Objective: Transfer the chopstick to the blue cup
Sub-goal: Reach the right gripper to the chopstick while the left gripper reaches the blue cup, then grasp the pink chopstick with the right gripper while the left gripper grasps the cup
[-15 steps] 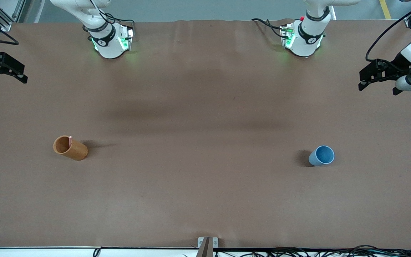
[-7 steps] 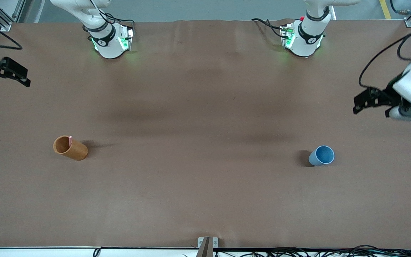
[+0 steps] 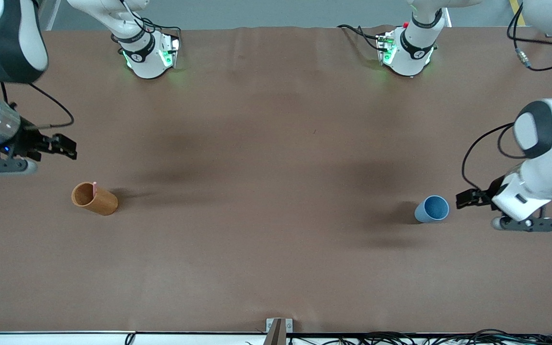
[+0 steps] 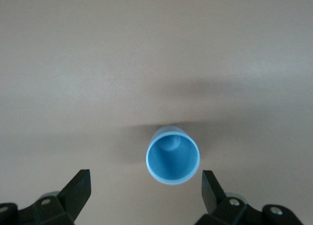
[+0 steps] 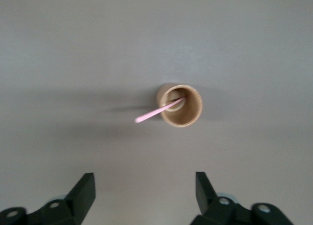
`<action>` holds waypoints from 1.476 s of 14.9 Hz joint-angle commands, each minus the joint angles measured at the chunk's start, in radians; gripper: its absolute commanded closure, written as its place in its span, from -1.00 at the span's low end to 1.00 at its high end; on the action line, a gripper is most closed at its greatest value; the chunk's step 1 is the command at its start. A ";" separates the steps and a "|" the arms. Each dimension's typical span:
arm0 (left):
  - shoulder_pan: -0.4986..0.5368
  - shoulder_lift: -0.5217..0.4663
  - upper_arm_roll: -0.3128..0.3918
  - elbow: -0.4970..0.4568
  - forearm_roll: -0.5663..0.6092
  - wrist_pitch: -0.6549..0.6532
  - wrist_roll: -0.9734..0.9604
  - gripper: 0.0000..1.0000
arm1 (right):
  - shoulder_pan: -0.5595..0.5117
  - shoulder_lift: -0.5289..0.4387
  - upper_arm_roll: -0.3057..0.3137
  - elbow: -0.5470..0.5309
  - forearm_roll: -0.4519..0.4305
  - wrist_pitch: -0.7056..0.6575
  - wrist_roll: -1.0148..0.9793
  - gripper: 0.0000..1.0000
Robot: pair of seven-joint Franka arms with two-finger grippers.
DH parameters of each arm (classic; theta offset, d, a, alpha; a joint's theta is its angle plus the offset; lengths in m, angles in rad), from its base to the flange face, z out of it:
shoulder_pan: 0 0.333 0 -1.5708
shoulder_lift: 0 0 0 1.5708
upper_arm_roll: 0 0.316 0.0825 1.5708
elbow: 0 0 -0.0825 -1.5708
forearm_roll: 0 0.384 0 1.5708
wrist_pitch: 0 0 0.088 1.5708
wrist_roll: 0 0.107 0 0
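While both arms have advanced, chopstick (image 5: 157, 112) stays put.

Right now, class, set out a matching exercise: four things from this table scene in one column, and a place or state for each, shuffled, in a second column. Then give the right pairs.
Things:
1. chopstick
2. blue cup
3. wooden cup
4. left gripper

Places or states:
A. stands empty toward the left arm's end of the table
B. open, empty, beside the blue cup
C. leans inside the wooden cup, tip poking out
D. stands toward the right arm's end, under the open right gripper

Pairs: 1-C, 2-A, 3-D, 4-B
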 commanded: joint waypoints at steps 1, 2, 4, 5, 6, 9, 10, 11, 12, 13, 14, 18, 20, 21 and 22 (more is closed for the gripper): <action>-0.005 -0.026 0.002 -0.186 -0.011 0.197 0.008 -1.00 | -0.032 0.079 0.004 0.009 -0.028 0.047 -0.004 -0.57; -0.005 -0.023 0.002 -0.227 -0.011 0.244 0.008 -1.00 | -0.034 0.104 0.004 0.009 -0.031 0.053 -0.004 -0.44; -0.005 0.011 0.002 -0.245 -0.011 0.269 0.008 -1.00 | -0.032 0.133 0.004 0.009 -0.032 0.064 -0.004 -0.29; -0.005 0.026 0.002 -0.242 -0.011 0.271 0.008 -1.00 | -0.026 0.144 0.004 0.007 -0.032 0.067 -0.003 -0.22; -0.005 0.037 0.002 -0.239 -0.011 0.273 0.008 -1.00 | -0.017 0.157 0.004 0.006 -0.032 0.075 0.001 -0.18; -0.005 0.081 0.002 -0.235 -0.016 0.297 0.006 -0.85 | 0.017 0.168 0.004 -0.020 -0.040 0.135 -0.001 -0.14; -0.004 0.091 0.002 -0.232 -0.016 0.297 0.006 -0.55 | 0.020 0.168 0.006 -0.034 -0.060 0.159 -0.001 -0.12; -0.005 0.091 0.002 -0.231 -0.016 0.297 0.004 -0.14 | 0.026 0.168 0.006 -0.057 -0.072 0.190 -0.001 -0.12; -0.005 0.091 0.002 -0.231 -0.016 0.297 -0.006 0.30 | 0.041 0.168 0.006 -0.079 -0.081 0.222 -0.001 -0.12; -0.007 0.092 0.002 -0.226 -0.016 0.297 -0.008 0.68 | 0.049 0.167 0.006 -0.099 -0.113 0.245 -0.001 -0.12; -0.008 0.094 0.002 -0.217 -0.016 0.296 -0.011 0.91 | 0.049 0.167 0.006 -0.109 -0.145 0.262 -0.001 -0.11; -0.010 0.103 0.002 -0.202 -0.012 0.289 -0.009 0.99 | 0.054 0.159 0.006 -0.145 -0.166 0.271 -0.001 -0.03; -0.014 0.100 0.002 -0.189 -0.010 0.285 -0.009 0.99 | 0.064 0.154 0.006 -0.151 -0.192 0.270 -0.001 0.13; -0.024 0.095 -0.001 -0.171 -0.010 0.280 -0.018 0.99 | 0.066 0.151 0.006 -0.151 -0.195 0.270 -0.001 0.23; -0.031 0.091 -0.007 -0.150 -0.010 0.256 -0.050 0.99 | 0.067 0.150 0.006 -0.149 -0.198 0.270 -0.001 0.38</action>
